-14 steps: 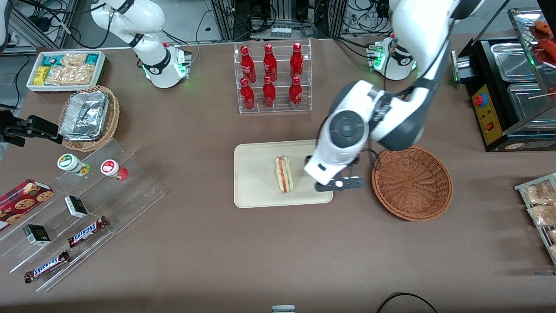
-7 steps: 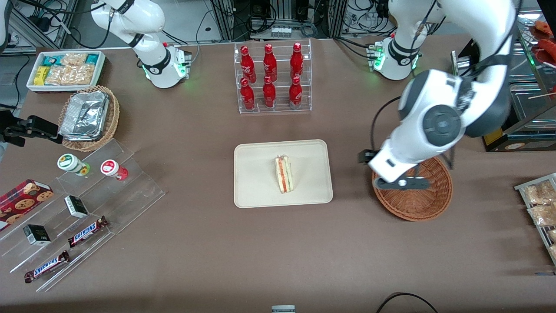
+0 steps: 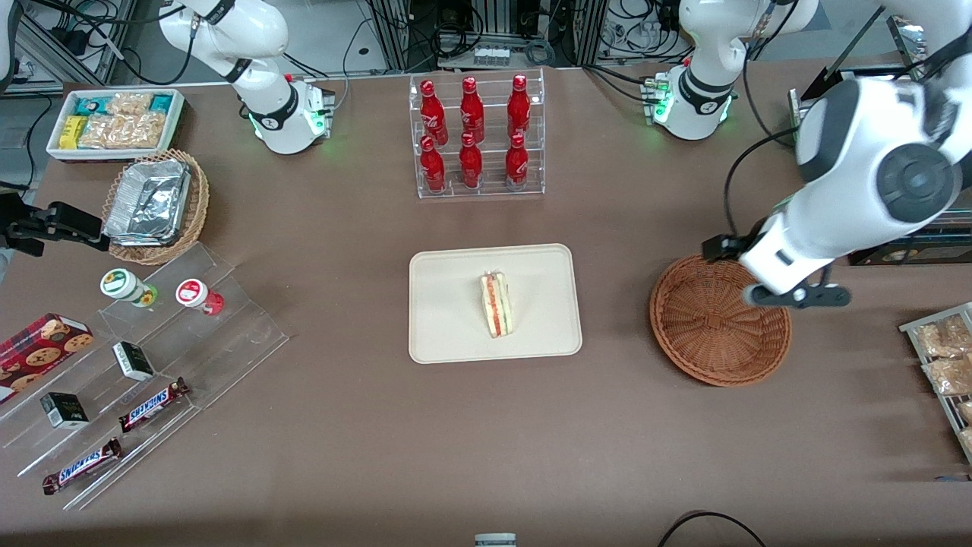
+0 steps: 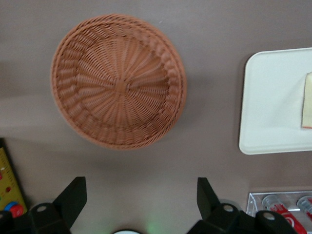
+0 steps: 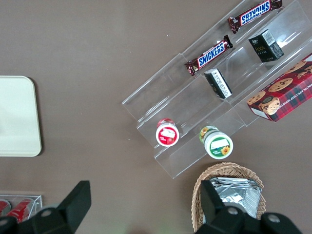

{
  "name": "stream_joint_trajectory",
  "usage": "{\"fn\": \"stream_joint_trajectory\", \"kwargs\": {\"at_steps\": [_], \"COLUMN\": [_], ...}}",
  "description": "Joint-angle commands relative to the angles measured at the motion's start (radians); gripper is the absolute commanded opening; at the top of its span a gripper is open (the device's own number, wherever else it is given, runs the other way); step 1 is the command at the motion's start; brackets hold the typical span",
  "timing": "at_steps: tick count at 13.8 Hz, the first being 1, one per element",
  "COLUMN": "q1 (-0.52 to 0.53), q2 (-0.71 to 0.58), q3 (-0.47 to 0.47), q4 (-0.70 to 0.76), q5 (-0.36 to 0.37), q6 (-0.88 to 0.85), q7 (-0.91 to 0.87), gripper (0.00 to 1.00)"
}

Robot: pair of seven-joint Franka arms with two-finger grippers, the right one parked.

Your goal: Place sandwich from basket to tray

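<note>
The sandwich (image 3: 496, 305), a pale wedge with red, orange and green stripes, lies on the cream tray (image 3: 448, 304) near its middle. The reddish-brown wicker basket (image 3: 717, 319) stands beside the tray, toward the working arm's end, and is empty. My left gripper (image 3: 793, 295) hangs above the table at the basket's rim, on the side away from the tray. In the left wrist view the gripper (image 4: 140, 187) is open and empty, with the basket (image 4: 118, 80), a corner of the tray (image 4: 273, 107) and the sandwich's edge (image 4: 307, 100) below.
A clear rack of red bottles (image 3: 474, 137) stands farther from the camera than the tray. A black appliance (image 3: 888, 175) and a rack of snack packets (image 3: 942, 357) lie at the working arm's end. An acrylic candy display (image 3: 152, 357) and a foil-filled basket (image 3: 156, 201) lie at the parked arm's end.
My left gripper has moved from the tray's edge, across the basket, toward the working arm's end. The sandwich has stayed on the tray.
</note>
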Motion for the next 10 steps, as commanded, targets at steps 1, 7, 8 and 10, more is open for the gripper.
{"fn": "stream_joint_trajectory", "kwargs": {"at_steps": [1,7,8,10], "q1": [0.086,0.123,0.123,0.111], "q2": [-0.078,-0.147,-0.148,-0.147], "q3": [-0.076,-0.091,-0.081,-0.054], "q4": [-0.047,-0.025,-0.013,-0.005], "q5": [-0.01,-0.01,-0.01,-0.013], "q6": [-0.046,-0.156,-0.17,-0.172], "q7": [0.016,0.016,0.016,0.014], "gripper": [1.0,1.0,1.0,1.0]}}
